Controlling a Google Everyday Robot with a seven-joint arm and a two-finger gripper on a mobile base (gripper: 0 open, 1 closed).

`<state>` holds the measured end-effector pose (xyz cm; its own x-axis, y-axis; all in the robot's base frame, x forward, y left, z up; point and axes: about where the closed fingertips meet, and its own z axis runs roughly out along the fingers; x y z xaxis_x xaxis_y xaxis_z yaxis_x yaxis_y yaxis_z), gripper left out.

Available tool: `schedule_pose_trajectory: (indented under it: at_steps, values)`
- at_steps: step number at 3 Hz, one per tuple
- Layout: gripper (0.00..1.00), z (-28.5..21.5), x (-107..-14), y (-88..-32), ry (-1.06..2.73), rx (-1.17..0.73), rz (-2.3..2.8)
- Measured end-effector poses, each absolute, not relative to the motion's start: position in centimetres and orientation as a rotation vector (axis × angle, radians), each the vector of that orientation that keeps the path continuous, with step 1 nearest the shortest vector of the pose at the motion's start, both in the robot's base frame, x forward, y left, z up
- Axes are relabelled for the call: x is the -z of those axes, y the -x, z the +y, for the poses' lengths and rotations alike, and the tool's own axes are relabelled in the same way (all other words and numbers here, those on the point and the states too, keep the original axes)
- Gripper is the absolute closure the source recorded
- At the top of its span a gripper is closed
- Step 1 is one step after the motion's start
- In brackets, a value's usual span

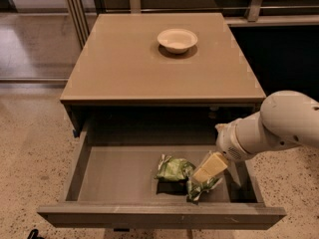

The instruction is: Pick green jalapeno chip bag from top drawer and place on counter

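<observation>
Hand: 1 pale yellow hand [207, 169] on the white arm [269, 131], reaching down into the open drawer from the right. Its tip is at the right end of the bag, touching it or just above it.
Hand state: fingers wide apart, though it shows as 1 solid block.
Green jalapeno chip bag [174, 169]: 1, crumpled, lying on the drawer floor right of centre, near the front panel. Its right end is partly hidden by the hand.
Top drawer [119, 180]: pulled well out; the bag is the only item seen in it. Its right wall is near the hand.
Tabletop [149, 68]: tan-brown, above and behind the drawer, carrying 1 white bowl [177, 39] toward the back.
Step, as judged: closing in for the grasp; lift and placing not yet done.
Risk 1: a hold on 1 corner only, so the slick foil slides free during the lift.
Risk 2: pressing down too far, so the hand jams on the drawer floor.
Risk 3: rising too close to the cabinet, so the bag or the hand catches the tabletop's front edge.
Risk 4: setting down beside the bowl and knocking it.
</observation>
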<state>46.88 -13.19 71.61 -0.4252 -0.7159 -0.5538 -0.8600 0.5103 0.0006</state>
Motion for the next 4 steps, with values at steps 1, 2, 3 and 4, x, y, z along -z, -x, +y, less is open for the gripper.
schedule_pose_trajectory:
  at_steps: [1, 2, 3, 4]
  values:
    - [0.00, -11.6, -70.1, -47.4, 1.253, -0.446, 2.253]
    - [0.00, -10.3, -69.3, -47.6, 1.223, -0.422, 2.250]
    - [0.00, -9.0, -68.4, -47.4, 1.209, -0.376, 2.258]
    - [0.00, -7.8, -66.7, -46.7, 1.218, -0.347, 2.286]
